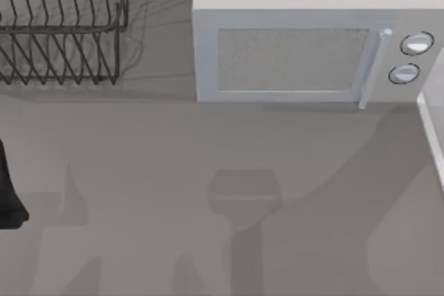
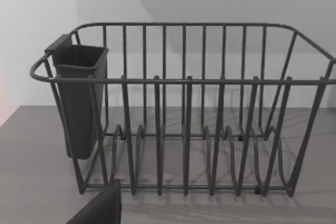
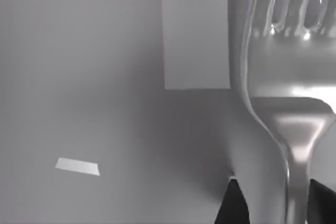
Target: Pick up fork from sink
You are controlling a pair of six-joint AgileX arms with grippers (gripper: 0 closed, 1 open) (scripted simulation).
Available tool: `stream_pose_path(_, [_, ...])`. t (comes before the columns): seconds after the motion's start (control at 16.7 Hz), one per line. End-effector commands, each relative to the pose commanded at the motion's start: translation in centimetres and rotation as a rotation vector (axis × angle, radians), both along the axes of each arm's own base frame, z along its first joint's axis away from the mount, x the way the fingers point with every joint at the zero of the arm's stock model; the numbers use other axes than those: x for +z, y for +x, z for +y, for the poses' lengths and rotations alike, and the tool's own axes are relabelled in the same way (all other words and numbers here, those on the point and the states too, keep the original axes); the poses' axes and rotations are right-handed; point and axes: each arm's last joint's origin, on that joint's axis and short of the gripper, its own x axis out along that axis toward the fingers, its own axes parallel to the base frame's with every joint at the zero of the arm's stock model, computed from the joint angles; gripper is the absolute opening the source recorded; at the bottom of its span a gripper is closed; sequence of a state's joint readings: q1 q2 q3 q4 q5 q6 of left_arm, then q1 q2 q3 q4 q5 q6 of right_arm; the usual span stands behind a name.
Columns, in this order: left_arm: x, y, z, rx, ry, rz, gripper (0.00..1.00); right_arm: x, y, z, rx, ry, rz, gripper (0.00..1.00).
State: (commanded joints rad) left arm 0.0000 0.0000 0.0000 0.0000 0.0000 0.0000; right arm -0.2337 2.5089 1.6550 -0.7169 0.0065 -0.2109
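At the counter's (image 1: 139, 192) far left corner stands a dark wire dish rack (image 1: 62, 25), thin rods bent into a basket with upright dividers, and the left wrist view shows a matte, boxy cutlery cup (image 2: 79, 98) hooked on one end. The left arm (image 1: 8, 192) is a black shape at the counter's left edge, parked near the rack; whether its jaws are spread or pressed together I cannot tell. To the right of the rack sits the microwave (image 1: 305, 39) — a pale, smooth box with a speckled door panel, a slim vertical handle and two round knobs. A light, straight edge (image 1: 431, 136) runs along the far right of the counter; what it belongs to is unclear.

In the right wrist view the fork (image 3: 286, 77) rises close before the camera, polished silver with short tines and a curved neck narrowing into the handle. The right gripper (image 3: 273, 205) pinches that handle between two dark fingertips (image 3: 233, 205), and the fork appears lifted above a grey surface.

The risk from here seems to be slip — bright metal is slick and the handle narrow, so a jerk or a light squeeze could let the fork swivel or drop. Swinging it near the microwave could also knock it.
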Motion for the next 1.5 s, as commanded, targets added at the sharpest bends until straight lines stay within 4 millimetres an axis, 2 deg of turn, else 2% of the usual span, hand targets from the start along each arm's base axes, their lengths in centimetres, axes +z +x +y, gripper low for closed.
stream_pose_path(0.36, [0.0,0.0,0.0,0.000,0.000,0.000,1.00,0.0,0.0,0.0,0.000,0.000,0.000,0.00])
stream_pose_path(0.42, [0.0,0.0,0.0,0.000,0.000,0.000,1.00,2.3,0.6,0.0,-0.006,-0.001,-0.048,0.00])
stream_pose_path(0.54, [0.0,0.0,0.0,0.000,0.000,0.000,1.00,2.8,0.8,0.0,-0.006,-0.001,-0.051,0.00])
stream_pose_path(0.66, [0.0,0.0,0.0,0.000,0.000,0.000,1.00,4.7,1.2,-0.1,-0.006,-0.002,-0.055,0.00])
stream_pose_path(1.02, [0.0,0.0,0.0,0.000,0.000,0.000,1.00,14.0,1.0,-0.1,-0.007,0.004,-0.028,0.00])
stream_pose_path(1.14, [0.0,0.0,0.0,0.000,0.000,0.000,1.00,16.5,0.7,0.0,-0.006,0.001,-0.042,0.00])
stream_pose_path(1.26, [0.0,0.0,0.0,0.000,0.000,0.000,1.00,17.3,0.6,0.0,-0.006,-0.001,-0.048,0.00])
stream_pose_path(1.5, [0.0,0.0,0.0,0.000,0.000,0.000,1.00,17.2,0.6,0.0,-0.009,0.001,-0.046,0.00])
